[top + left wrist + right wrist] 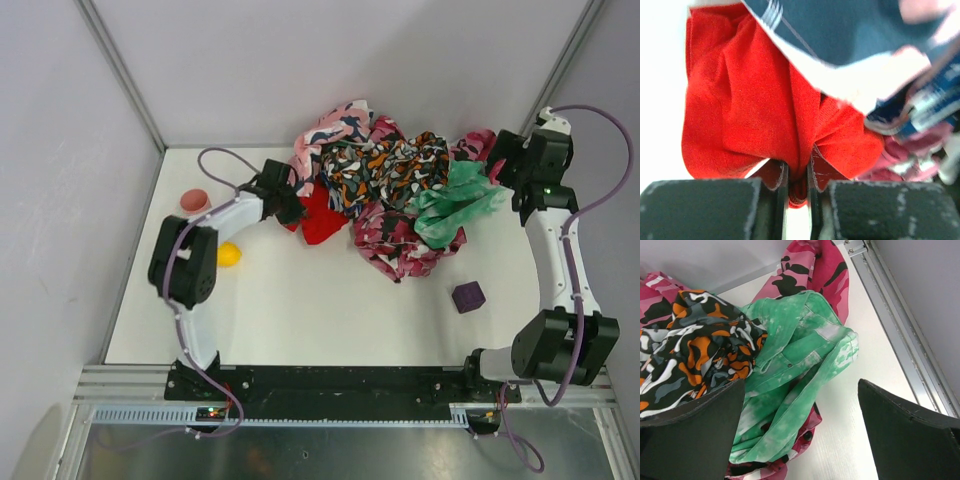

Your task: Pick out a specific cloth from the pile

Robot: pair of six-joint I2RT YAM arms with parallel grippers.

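Left gripper (797, 186) is clamping a fold of the cloth (750, 110) at the bottom centre of the left wrist view. Its dark fingers (700, 210) are pressing together with only red fabric between them. The plain red cloth is filling the left and middle of that frame in soft ridges. A dark blue and white patterned piece (850, 45) is lying over its upper right edge.

In the top view, the left arm (225, 215) is rising from its base at the lower left. It is bending at a dark elbow near the left edge of the table (320, 320) and reaching right toward the pile (400, 190). A yellow ball (229, 254) is sitting just right of that elbow. A pink cup (194, 200) is standing above it, close beside the forearm. The red cloth is lying at the pile's lower left edge, with its upper part tucking under the pink, white and dark blue patterned cloth (385, 170).

A purple cube (468, 296) is resting at the lower right, apart from the heap. The right gripper (800, 440) is hanging at the upper right of the top view. Its fingers are standing wide apart around nothing and pointing at the green-white cloth (790, 370). Pink camouflage fabric (805, 265) is lying beyond the green cloth, against the back wall.
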